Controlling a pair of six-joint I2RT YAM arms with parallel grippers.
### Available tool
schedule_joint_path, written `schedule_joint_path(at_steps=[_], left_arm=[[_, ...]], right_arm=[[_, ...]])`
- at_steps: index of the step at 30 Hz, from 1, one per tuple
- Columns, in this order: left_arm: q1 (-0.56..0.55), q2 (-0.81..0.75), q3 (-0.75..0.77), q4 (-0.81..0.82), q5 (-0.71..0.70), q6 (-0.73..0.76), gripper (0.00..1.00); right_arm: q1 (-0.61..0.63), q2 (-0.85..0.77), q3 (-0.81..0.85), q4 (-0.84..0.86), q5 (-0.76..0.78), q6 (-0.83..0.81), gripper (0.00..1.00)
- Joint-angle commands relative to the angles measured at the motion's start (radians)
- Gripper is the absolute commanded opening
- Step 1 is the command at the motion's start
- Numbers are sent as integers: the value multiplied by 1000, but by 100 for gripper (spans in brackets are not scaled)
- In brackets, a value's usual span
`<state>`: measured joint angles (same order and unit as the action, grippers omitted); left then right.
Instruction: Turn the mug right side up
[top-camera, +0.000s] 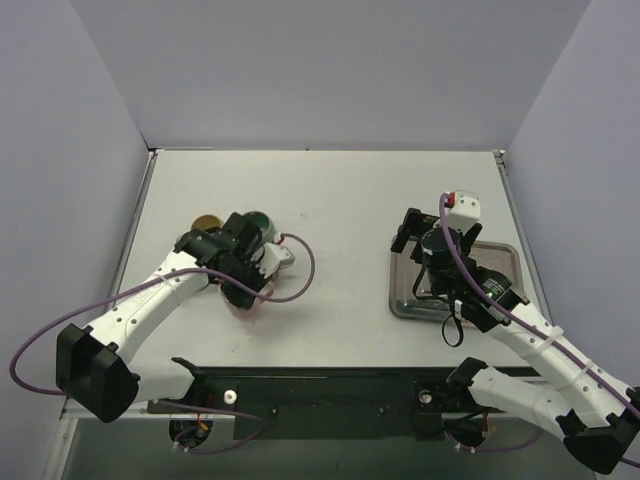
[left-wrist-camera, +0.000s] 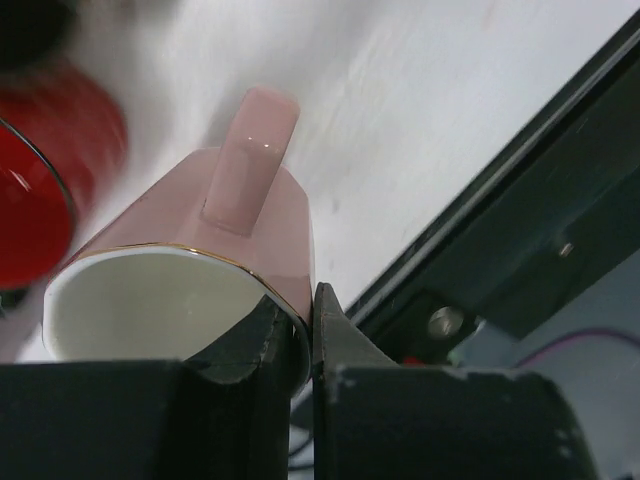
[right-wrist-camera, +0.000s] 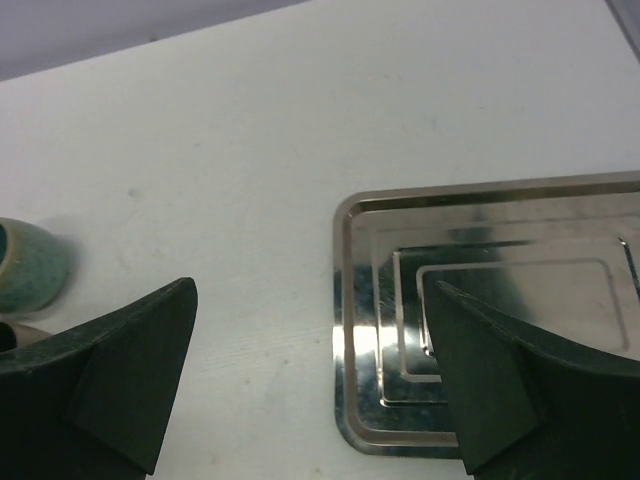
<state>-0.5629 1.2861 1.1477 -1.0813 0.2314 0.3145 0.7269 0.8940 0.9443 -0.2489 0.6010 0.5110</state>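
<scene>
L gripper (left-wrist-camera: 312, 300) clamped on rim of pink mug (left-wrist-camera: 200, 215), left side of bench (top-camera: 330, 200). Mug looks tipped sideways, handle up, so grasp done but not upright yet. To do: rotate, set down. R gripper (right-wrist-camera: 310, 300) open, empty, by tray (right-wrist-camera: 342, 250).

Light: bright, even, from above.
Shadows: soft on table (top-camera: 340, 200).
Glare: metal tray (right-wrist-camera: 365, 350), streaky reflections.
Blur: red cup (left-wrist-camera: 40, 190), left wrist view; mug (left-wrist-camera: 240, 230) sharper.

White-and-black arms (top-camera: 150, 300), purple cables (top-camera: 312, 265)
</scene>
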Motion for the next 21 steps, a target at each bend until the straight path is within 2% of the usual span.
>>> schedule_joint_path(at_steps=[1,5,12,14,16,19,21], left_arm=[[20,-99,-100,-77,-211,123,0],[57,-128,-189,32,-208,118,0],[123,-180,-345,196,-81,181,0],[123,-200,-381,215,-63,192,26],[123,-229,-364,190,-50,195,72],[124,-292,-289,135,-53,163,77],[127,-353,-215,141,-102,77,79]], right_arm=[[-7,-7,-50,-73,126,-14,91],[-9,-4,-79,-64,120,-3,91],[-29,-58,-153,-26,129,3,92],[-47,-72,-173,-23,131,9,92],[-66,-84,-190,-23,131,12,93],[-90,-95,-217,-18,138,9,94],[-115,-98,-251,6,155,1,95]])
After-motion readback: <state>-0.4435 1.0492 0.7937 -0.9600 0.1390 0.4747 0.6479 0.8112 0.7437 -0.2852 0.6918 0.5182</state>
